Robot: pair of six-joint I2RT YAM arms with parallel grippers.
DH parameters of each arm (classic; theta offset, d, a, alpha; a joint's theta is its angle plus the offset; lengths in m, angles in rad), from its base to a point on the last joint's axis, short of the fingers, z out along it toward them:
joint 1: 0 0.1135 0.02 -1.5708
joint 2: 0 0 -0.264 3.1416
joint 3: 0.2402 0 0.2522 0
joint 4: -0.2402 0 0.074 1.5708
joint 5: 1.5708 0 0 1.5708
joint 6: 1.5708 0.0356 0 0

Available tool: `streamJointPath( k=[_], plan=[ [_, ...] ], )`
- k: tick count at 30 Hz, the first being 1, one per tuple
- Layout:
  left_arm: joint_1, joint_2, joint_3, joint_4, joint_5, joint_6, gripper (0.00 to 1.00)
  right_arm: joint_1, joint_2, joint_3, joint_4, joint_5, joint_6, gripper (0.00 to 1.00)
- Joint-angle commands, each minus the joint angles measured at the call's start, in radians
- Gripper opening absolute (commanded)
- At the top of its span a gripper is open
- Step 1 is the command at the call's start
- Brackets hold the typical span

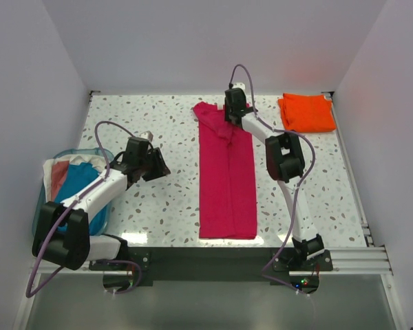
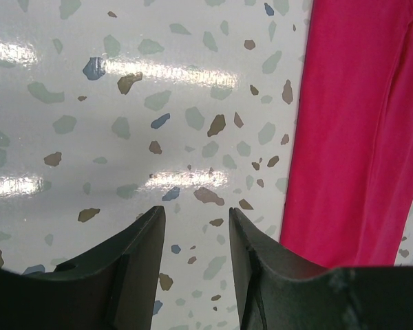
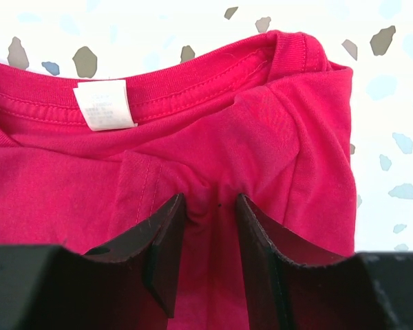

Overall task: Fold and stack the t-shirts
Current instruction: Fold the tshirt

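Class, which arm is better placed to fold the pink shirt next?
Likely right: the right end effector is part open over the pink shirt at the collar; the left end effector hangs open above the table.

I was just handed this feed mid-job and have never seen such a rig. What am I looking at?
Two robot arms are bolted at the near edge of a speckled white table. The wide picture looks down from above and behind them; the other two come from a camera on each wrist. A magenta-pink cloth t-shirt, folded into a long strip, lies mid-table; a bright orange cloth t-shirt, folded small, lies far right. A clear blue bin of other cloth sits at the left. The left tool is open above the tabletop, holding nothing. The right tool is part open over the magenta shirt just below its collar.
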State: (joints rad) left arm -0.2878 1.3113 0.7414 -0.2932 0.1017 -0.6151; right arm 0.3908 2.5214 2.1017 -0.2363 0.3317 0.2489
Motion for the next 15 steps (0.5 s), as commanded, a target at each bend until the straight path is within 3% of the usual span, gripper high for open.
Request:
streamJointPath(
  k=[1, 15],
  plan=[
    [0.012, 0.008, -0.004, 0.049, 0.023, 0.026, 0.47, 0.014, -0.107, -0.032, 0.075, 0.052, -0.026, 0.4],
    [0.012, 0.014, -0.007, 0.051, 0.026, 0.028, 0.46, 0.036, -0.121, -0.057, 0.104, 0.073, -0.066, 0.4]
  ],
)
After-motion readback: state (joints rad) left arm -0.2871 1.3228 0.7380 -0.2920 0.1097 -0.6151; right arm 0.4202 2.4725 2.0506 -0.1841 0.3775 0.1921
